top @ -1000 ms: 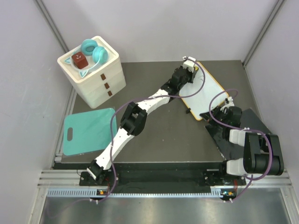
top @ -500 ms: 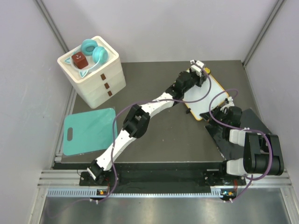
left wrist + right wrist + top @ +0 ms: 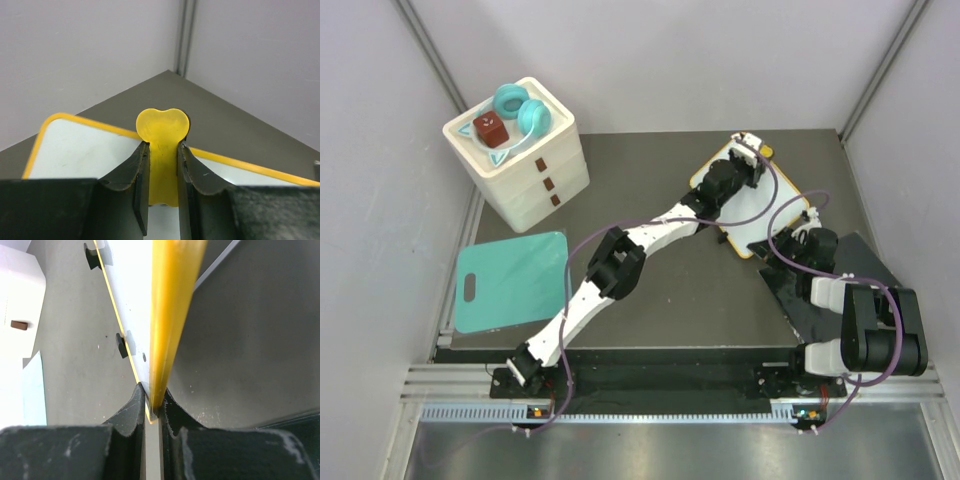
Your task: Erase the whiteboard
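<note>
I find no writing I can read. The whiteboard [image 3: 775, 205] face is white with a few faint specks in the left wrist view, and the brown cube [image 3: 489, 128] carries a pale mark too small to make out.

The whiteboard sits at the far right of the tabletop [image 3: 690, 300], turned at an angle, and its orange-yellow frame shows at both ends. My left fingers [image 3: 139, 167] are clenched on a yellow heart-shaped eraser [image 3: 162, 132], which stands over the whiteboard's far edge. My right fingers [image 3: 137, 400] are pinched on the frame at the whiteboard's near right edge. Two black feet show just to the left in that wrist view.

A second ago the left fingers were at the whiteboard's far left corner. Half a second ago they were partway along, and now they are further right along the far edge, so the left corner is uncovered. The right arm and the whiteboard look unchanged.

The tabletop is a dark grey mat. A cream drawer box [image 3: 535, 185] stands at the far left with teal headphones [image 3: 520, 110] beside the cube on top. A teal cutting board [image 3: 510, 280] lies at the near left, and a dark slab [image 3: 865, 265] lies at the near right under the right arm. Pale grey walls [image 3: 650, 60] close in three sides.
</note>
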Available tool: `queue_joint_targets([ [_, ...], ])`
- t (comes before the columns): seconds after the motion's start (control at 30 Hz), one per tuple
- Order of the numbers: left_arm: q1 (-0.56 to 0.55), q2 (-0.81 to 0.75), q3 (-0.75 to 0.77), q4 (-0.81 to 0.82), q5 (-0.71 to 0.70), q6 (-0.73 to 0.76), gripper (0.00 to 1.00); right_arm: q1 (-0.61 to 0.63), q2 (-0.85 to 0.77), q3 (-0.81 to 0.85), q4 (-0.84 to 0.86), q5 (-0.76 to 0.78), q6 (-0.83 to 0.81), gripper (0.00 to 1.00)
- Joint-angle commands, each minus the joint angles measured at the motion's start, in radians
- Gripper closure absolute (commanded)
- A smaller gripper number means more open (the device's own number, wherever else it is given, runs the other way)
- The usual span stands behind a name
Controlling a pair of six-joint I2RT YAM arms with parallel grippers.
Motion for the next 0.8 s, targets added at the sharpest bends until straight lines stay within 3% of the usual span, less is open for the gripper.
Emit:
queue_joint_targets([
  [0.0, 0.079, 0.058, 0.010, -0.057, -0.086, -0.062, 1.00, 0.036, 0.026, 0.003, -0.149, -0.041, -0.083, 1.00],
  [0.4, 0.091, 0.096, 0.048, 0.067, 0.116, -0.119, 1.00, 0.038, 0.027, 0.003, -0.150, -0.040, -0.086, 1.00],
  [0.77, 0.041, 0.067, 0.049, 0.139, 0.115, -0.084, 1.00, 0.041, 0.027, 0.004, -0.150, -0.040, -0.086, 1.00],
])
